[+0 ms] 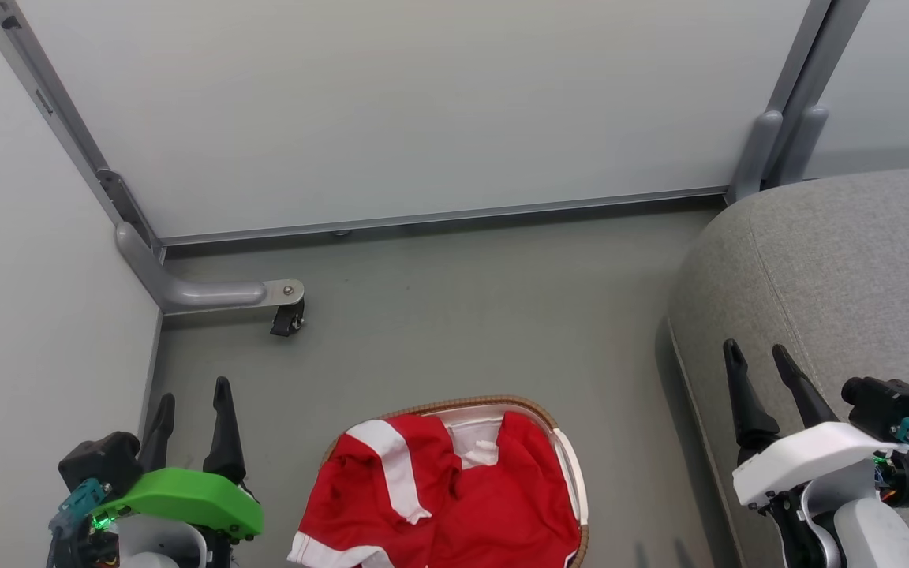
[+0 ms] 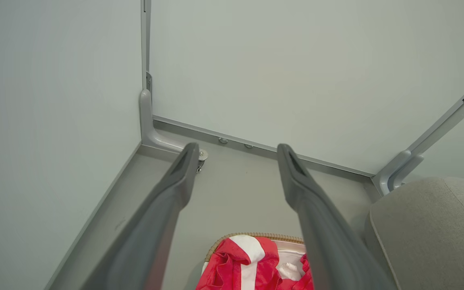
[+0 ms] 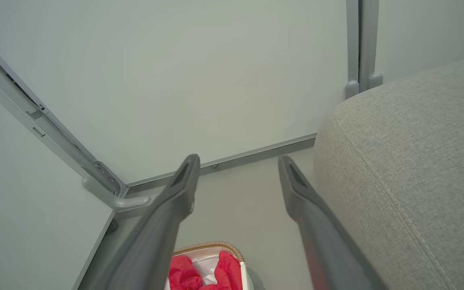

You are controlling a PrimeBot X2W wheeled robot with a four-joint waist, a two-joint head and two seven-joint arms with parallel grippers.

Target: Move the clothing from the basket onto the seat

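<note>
Red clothing (image 1: 454, 497) with broad white bands lies heaped in the basket (image 1: 573, 465), a white tub with a brown woven rim, at the bottom middle of the head view. One red edge hangs over the basket's near left side. The grey seat (image 1: 841, 276) fills the right side, next to the basket. My left gripper (image 1: 192, 398) hovers open to the left of the basket, holding nothing. My right gripper (image 1: 757, 351) stands open over the seat's front edge, also holding nothing. The clothing (image 2: 252, 266) and seat (image 2: 429, 233) show past my left fingers (image 2: 183, 173); the clothing (image 3: 206, 276) and seat (image 3: 409, 161) past my right fingers (image 3: 185, 177).
Pale partition walls (image 1: 423, 110) close off the back and left, with grey metal feet and a small black caster (image 1: 287, 318) jutting onto the grey floor (image 1: 462, 315). A second pair of metal feet (image 1: 786, 150) stands at the back right by the seat.
</note>
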